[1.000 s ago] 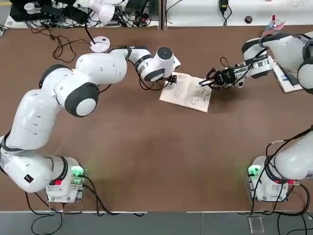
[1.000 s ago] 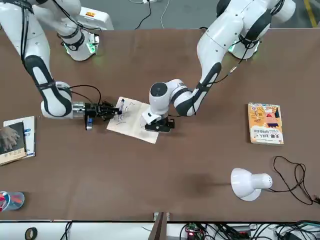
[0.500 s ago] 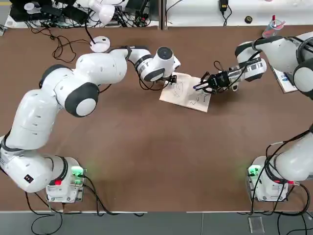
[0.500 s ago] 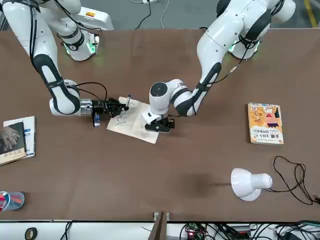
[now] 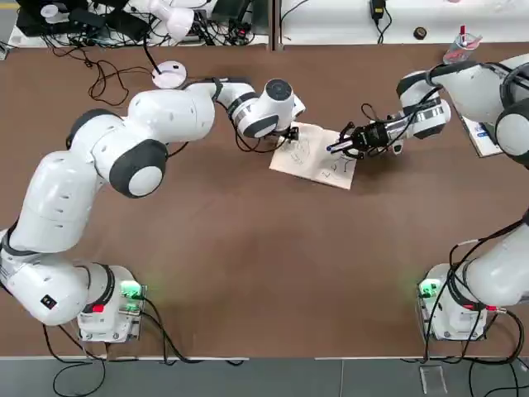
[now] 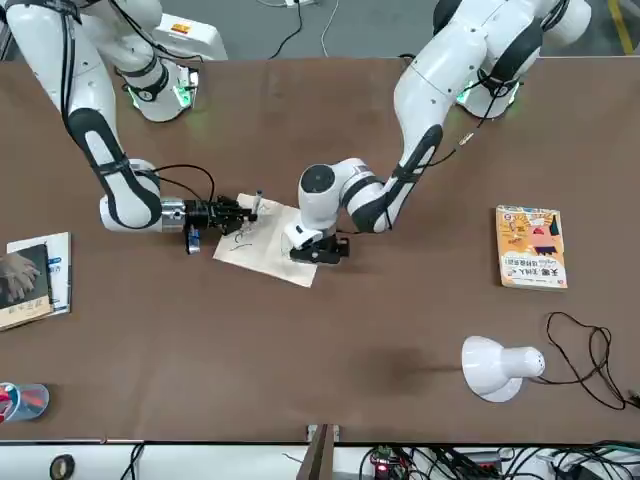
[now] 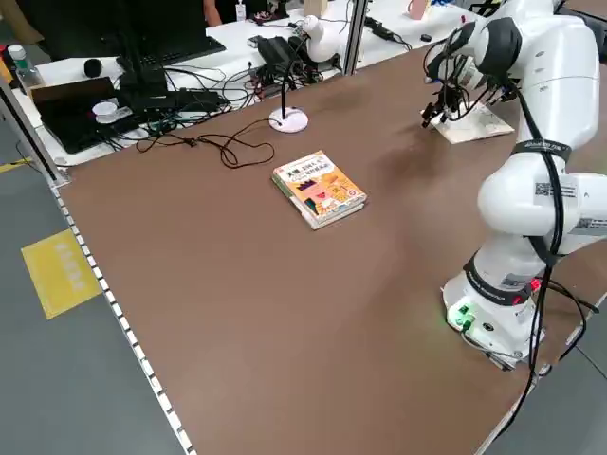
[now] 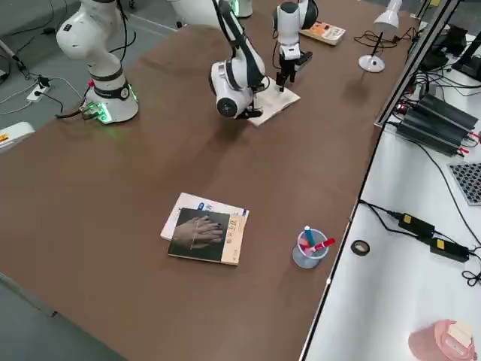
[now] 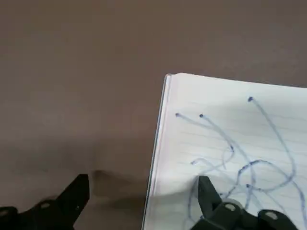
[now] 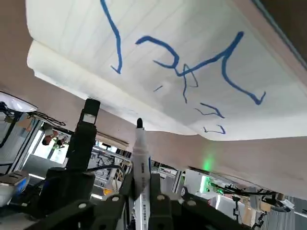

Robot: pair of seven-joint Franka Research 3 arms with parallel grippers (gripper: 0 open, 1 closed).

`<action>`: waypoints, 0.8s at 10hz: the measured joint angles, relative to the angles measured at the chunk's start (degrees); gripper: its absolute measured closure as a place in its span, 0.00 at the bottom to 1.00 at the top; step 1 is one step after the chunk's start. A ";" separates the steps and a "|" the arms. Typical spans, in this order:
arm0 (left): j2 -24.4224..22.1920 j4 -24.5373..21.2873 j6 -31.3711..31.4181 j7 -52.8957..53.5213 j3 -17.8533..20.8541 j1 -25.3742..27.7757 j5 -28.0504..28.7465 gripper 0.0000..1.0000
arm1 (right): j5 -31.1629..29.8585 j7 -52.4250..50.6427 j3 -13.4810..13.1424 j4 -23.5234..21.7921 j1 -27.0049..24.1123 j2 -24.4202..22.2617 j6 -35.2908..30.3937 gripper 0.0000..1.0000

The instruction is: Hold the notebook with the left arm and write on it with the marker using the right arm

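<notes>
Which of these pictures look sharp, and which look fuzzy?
Left wrist view: the notebook page is crisp, the near black fingers soft. Right wrist view: the marker is sharp, the room behind it hazy. Top view: evenly lit, no glare.

The notebook [image 5: 314,155] lies on the counter [image 5: 248,265] between the 2 end effectors: the left end effector [image 5: 285,135] presses its left edge, while the right end effector [image 5: 345,145] holds the marker [image 5: 337,146] over its right side.

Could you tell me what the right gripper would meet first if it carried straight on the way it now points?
Probably the left gripper, pinning the notebook. The right gripper lies level over the page, marker aimed that way; depth is uncertain.
</notes>
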 joint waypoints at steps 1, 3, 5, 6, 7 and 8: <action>0.00 0.00 0.00 0.00 0.00 0.00 0.00 0.00 | 1.25 -0.02 0.02 -0.12 0.09 0.29 0.04 0.83; 0.00 0.00 0.00 0.00 0.00 0.00 0.00 0.00 | 3.54 -0.09 0.10 -0.15 0.43 1.07 -0.49 0.83; 0.00 0.00 0.00 0.00 0.00 0.00 0.00 0.00 | 4.10 -0.09 0.09 -0.30 0.53 1.42 -3.24 0.83; 0.00 0.00 0.00 0.00 0.00 0.00 0.00 0.00 | 4.14 -0.09 0.08 -0.63 0.53 1.45 -4.13 0.83; 0.00 0.00 0.00 0.00 0.00 0.00 0.00 0.00 | 4.17 -0.09 0.06 -1.07 0.53 1.45 -4.53 0.83; 0.00 0.00 0.00 0.00 0.00 0.00 0.00 0.00 | 4.18 -0.20 0.05 -1.49 0.53 1.46 -4.60 0.83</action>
